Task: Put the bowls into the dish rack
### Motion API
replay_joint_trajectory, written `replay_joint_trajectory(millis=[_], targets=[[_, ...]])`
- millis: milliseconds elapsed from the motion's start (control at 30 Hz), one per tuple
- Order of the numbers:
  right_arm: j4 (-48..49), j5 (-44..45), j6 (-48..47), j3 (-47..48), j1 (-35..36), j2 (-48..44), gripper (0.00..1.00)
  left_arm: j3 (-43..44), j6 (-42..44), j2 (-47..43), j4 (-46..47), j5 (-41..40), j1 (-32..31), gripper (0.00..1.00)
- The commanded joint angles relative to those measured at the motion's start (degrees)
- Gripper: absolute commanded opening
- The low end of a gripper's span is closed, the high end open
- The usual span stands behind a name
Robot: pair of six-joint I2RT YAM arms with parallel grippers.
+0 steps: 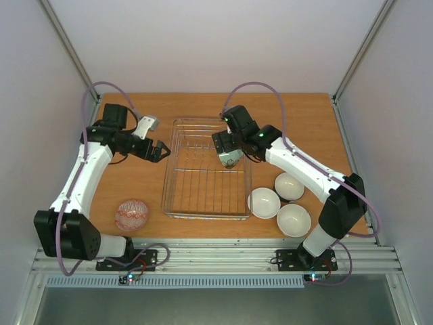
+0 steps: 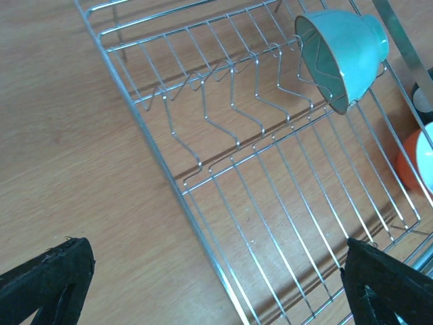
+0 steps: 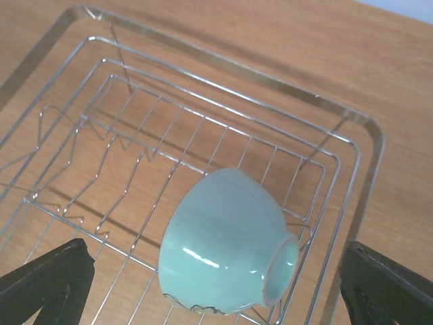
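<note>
The silver wire dish rack [image 1: 177,196] stands mid-table. A mint green bowl [image 1: 231,159] lies on its side in the rack's far right part, against the wire tines; it also shows in the right wrist view [image 3: 223,244] and in the left wrist view [image 2: 342,54]. My right gripper [image 1: 229,153] hovers just above this bowl, jaws wide open, fingers [image 3: 47,284] clear of it on both sides. My left gripper [image 1: 160,150] is open and empty at the rack's left rim [image 2: 169,176]. The patterned bowl [image 1: 132,214] sits upside down at the near left.
Three bowls with white insides stand right of the rack: one [image 1: 264,202] beside its near right corner, one [image 1: 289,186] behind it, one [image 1: 293,219] nearest the front edge. An orange bowl's side [image 2: 416,162] shows past the rack's right rim.
</note>
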Motion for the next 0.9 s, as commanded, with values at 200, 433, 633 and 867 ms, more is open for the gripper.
replay_joint_trajectory(millis=[200, 433, 633, 867], targets=[[4.17, -1.55, 2.51, -7.80, -2.79, -7.39, 0.99, -3.38, 21.81, -4.90, -19.78, -5.81, 13.99, 0.97], [7.57, -6.94, 5.13, -13.54, -6.62, -11.41, 0.98, -24.20, 40.07, -17.15, -16.26, -20.97, 15.34, 0.75], [8.87, -9.21, 6.56, -16.18, -8.08, -12.81, 0.99, -28.32, 45.96, -19.47, -14.26, -20.89, 20.55, 0.66], [9.36, -10.72, 7.15, -17.26, -8.20, -14.06, 0.98, -29.67, 47.83, -18.82, -10.12, -18.31, 24.61, 0.72]])
